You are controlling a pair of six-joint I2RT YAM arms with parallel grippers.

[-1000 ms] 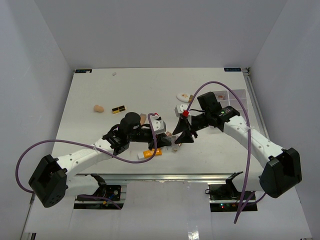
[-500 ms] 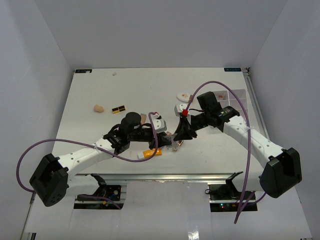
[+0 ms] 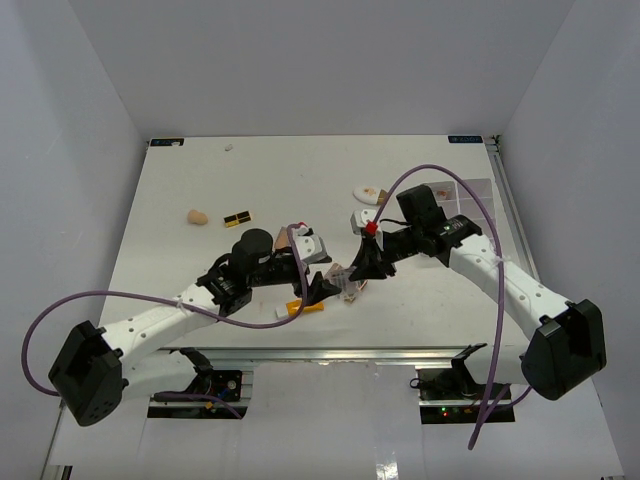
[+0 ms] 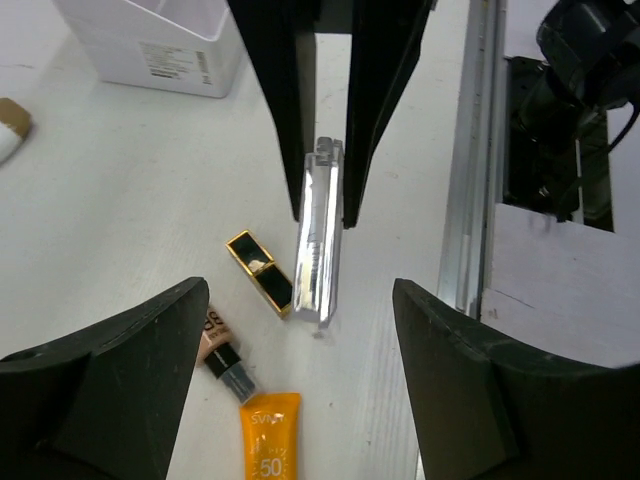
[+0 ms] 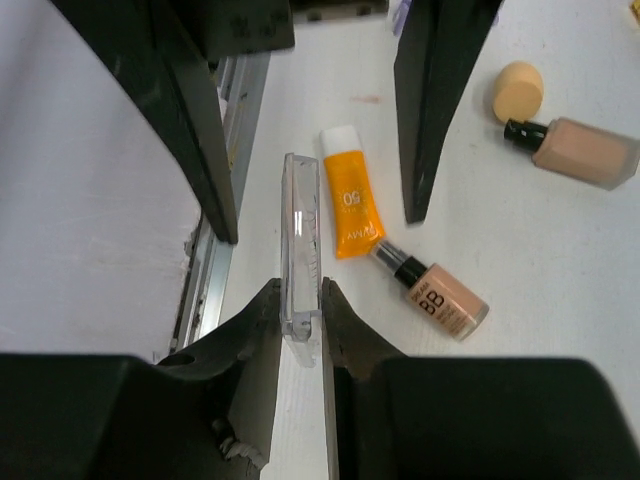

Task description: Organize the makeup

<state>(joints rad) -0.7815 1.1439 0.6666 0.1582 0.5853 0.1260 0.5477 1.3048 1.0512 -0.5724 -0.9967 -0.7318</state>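
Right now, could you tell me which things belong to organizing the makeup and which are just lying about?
Job: orange tube, BB cream bottle, black-gold case, beige sponge, clear flat case held in the right gripper, white tray.
Lying about: nothing clear; the purple cable is the robot's own.

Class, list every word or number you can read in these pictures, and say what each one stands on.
"50": on the orange tube.
"BB": on the beige bottle.
Smaller print on the orange tube: blurred, unreadable.
Sticker on the white tray: too small to read.
Clear case in the right gripper: no text seen.
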